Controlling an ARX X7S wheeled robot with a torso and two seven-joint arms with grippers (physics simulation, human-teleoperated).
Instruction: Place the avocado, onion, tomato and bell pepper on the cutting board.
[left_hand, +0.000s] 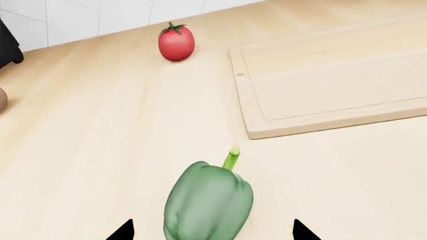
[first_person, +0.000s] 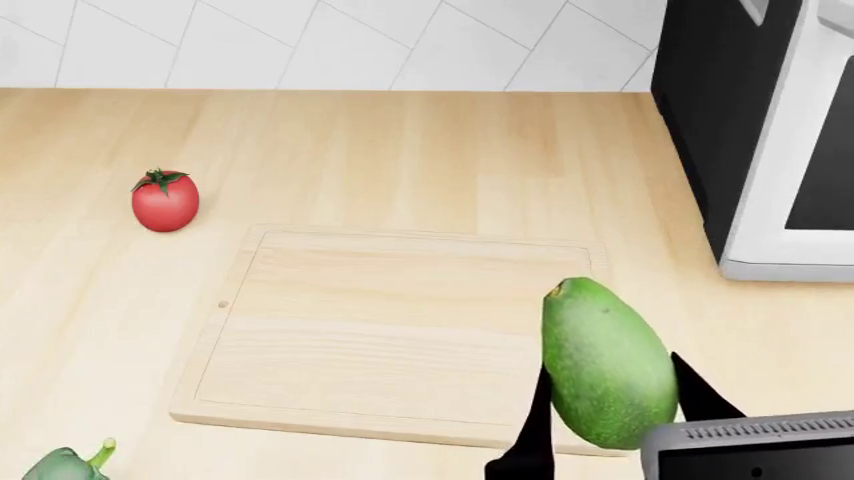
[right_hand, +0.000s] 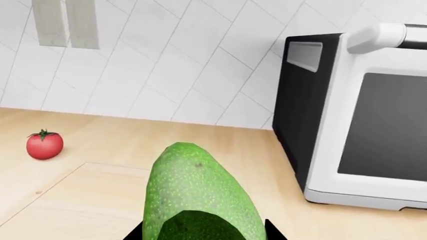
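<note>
1. Cutting board lies bare in head view; nothing rests flat on it. By my count, none of the four foods is placed so far.
2. My right pincer is pinching the avocado, dark fingers on either flank. The fruit sits at the board's 4 o'clock corner, over the edge. I cannot tell whether it hangs above the wood or touches it.
3. My left pincer is spread, tips either side of the bell pepper, with a gap on both sides. No grip yet. The pepper lies on the counter off the board's 7 o'clock corner, stem pointing toward the board.
4. Tomato stands on the counter at the board's 10 o'clock, well apart, untouched.
5. Onion: not clearly seen. A brown sliver at the left wrist view's edge might be it; too little shows.
6. Left to do, as I judge it: release the avocado, then pepper, tomato and onion.
</note>
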